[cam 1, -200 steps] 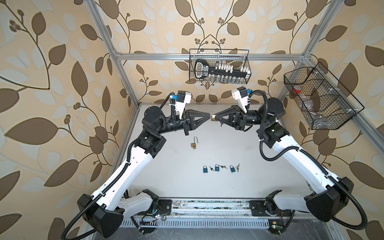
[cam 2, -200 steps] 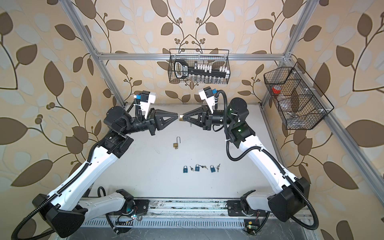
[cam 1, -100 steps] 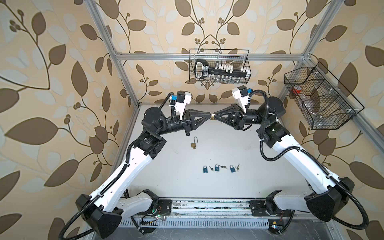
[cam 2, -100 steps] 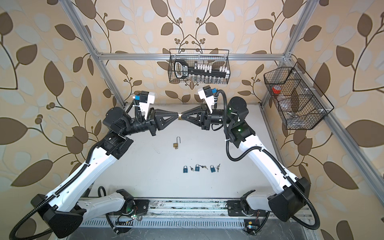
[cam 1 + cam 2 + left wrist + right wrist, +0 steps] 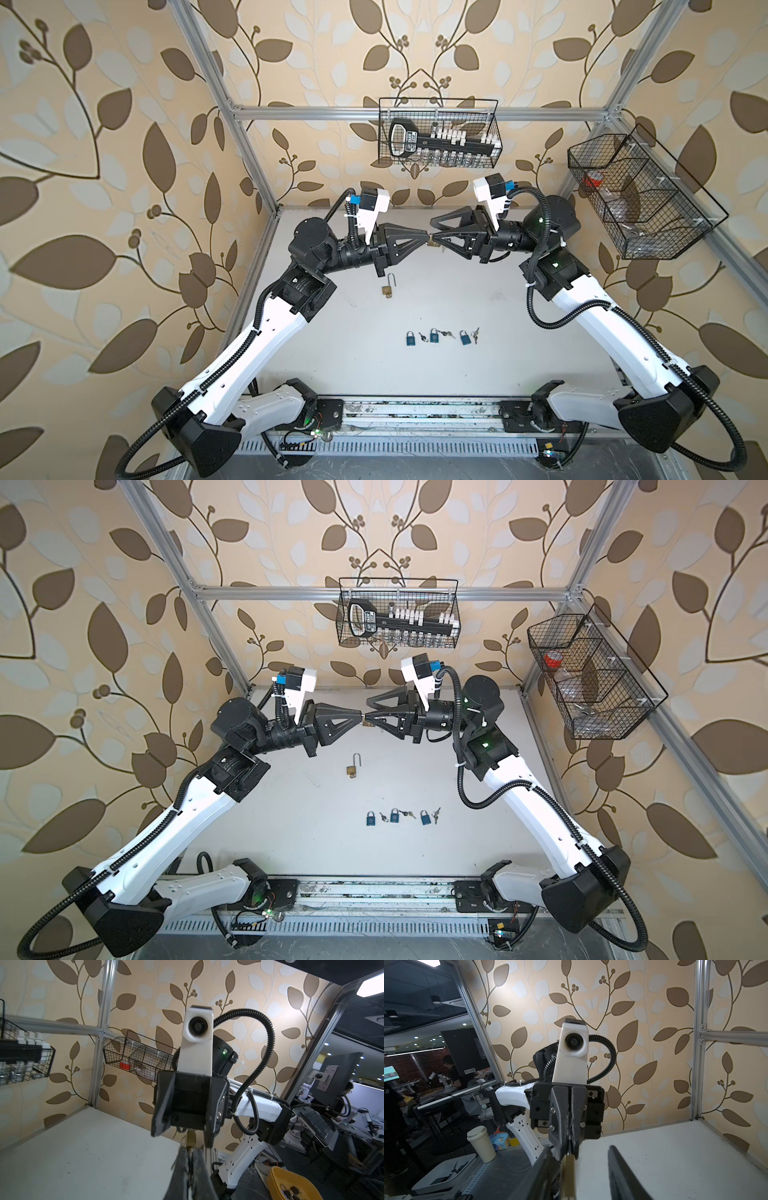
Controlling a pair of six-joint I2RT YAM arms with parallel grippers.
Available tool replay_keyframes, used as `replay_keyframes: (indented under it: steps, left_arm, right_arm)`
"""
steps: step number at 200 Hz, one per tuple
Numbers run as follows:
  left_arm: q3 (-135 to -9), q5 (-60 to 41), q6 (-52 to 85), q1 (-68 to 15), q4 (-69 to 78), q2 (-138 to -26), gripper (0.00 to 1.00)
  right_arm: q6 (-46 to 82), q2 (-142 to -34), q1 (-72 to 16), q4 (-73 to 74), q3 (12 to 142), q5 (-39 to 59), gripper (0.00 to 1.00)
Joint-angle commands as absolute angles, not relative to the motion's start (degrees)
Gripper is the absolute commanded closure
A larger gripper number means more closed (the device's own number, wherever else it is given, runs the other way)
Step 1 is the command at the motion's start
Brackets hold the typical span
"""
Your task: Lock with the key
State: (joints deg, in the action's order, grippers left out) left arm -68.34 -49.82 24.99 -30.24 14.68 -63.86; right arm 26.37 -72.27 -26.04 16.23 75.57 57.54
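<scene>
— How far along is the locking?
— Not far, I am judging. One brass padlock (image 5: 387, 289) is lying on the table (image 5: 374, 374) towards the back with its hoop standing open, so the locking itself is not yet done.
— And the claws?
— They are meeting tip to tip in the air over the back of the table. The left claw (image 5: 427, 237) is pinching shut on a small brass piece (image 5: 434, 243). The right claw (image 5: 433, 229) is standing wide, with the piece close beside one of its fingers and not clamped by them.
— Is that piece the key?
— No, it is a small brass padlock. Closing the hoop of the one on the table is still remaining.
— Anything else lying there?
— Three blue padlocks (image 5: 434, 336) are sitting in a row nearer the front, with small keys (image 5: 446, 333) just beside them, well apart from the brass ones.
— The surface, the room?
— The table is showing white with a few dark scuffs. Leaf wallpaper is running round it behind a metal frame (image 5: 316, 112). A back basket (image 5: 436, 99) is hanging from the rear rail and a side basket (image 5: 673, 241) on the right wall. The wrist views are showing an office beyond, with a paper cup (image 5: 481, 1144) and a person (image 5: 450, 1072) sitting at a desk
</scene>
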Motion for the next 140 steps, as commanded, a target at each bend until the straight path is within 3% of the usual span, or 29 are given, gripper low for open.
replay_keyframes:
  steps: [1, 30, 45, 61, 99, 140]
  left_arm:
    - [-70.6, -57.3, 23.3, -27.9, 11.3, -63.9, 1.00]
    - [-74.5, -60.9, 17.2, -27.7, 3.7, -64.9, 1.00]
    - [-75.7, -61.1, 15.4, -27.5, 1.7, -65.1, 1.00]
    - [-76.3, -60.7, 14.7, -27.2, 1.0, -65.2, 1.00]
    - [-76.7, -60.9, 14.5, -27.0, 0.9, -65.4, 1.00]
    - [-76.6, -60.8, 14.4, -27.0, 0.8, -65.2, 1.00]
  right_arm:
    - [24.5, -69.6, -23.6, 14.7, 75.2, 60.0, 0.35]
    - [14.3, -69.8, -23.6, -1.0, 79.6, 61.9, 0.32]
    - [10.2, -69.3, -23.5, -7.5, 80.3, 59.5, 0.40]
    - [9.8, -68.9, -23.4, -9.0, 79.7, 60.2, 0.51]
    - [10.0, -68.6, -23.5, -9.4, 78.7, 62.3, 0.60]
    - [11.9, -69.2, -23.5, -7.1, 78.6, 65.9, 0.62]
